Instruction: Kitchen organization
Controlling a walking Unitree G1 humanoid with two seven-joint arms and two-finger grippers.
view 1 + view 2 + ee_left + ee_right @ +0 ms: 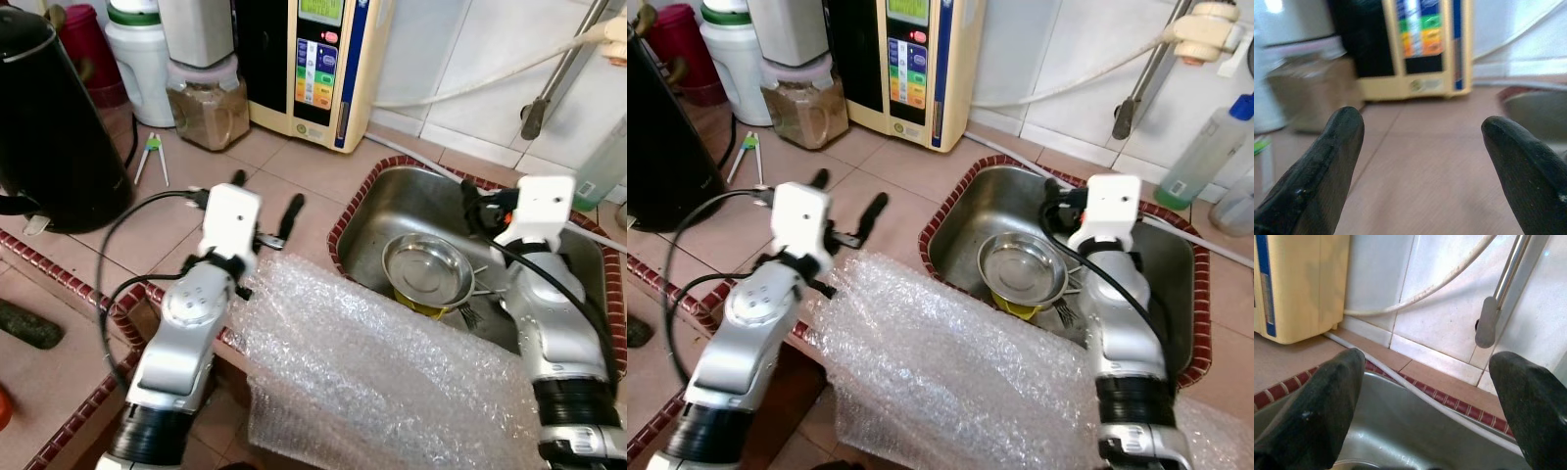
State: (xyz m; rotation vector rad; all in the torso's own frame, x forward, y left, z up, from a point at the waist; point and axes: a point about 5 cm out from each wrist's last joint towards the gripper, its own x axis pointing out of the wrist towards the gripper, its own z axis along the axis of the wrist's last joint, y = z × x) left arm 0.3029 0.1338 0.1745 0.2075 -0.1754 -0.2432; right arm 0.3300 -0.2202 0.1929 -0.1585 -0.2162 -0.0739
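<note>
Bubble wrap (392, 382), wall hose (1415, 296), cable (113, 255)

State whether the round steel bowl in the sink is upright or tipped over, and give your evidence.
Upright. The round steel bowl shows its open, shiny inside facing up, resting on a yellow item in the steel sink.

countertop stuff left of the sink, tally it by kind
Black kettle: 1
Cream appliance with coloured buttons: 1
Jar of brown powder: 1
White container, green lid: 1
Tongs: 1
Total: more than 5, counting other items there

Left gripper (1420, 161) and right gripper (1432, 401) both extended forward, jaws spread, empty.
</note>
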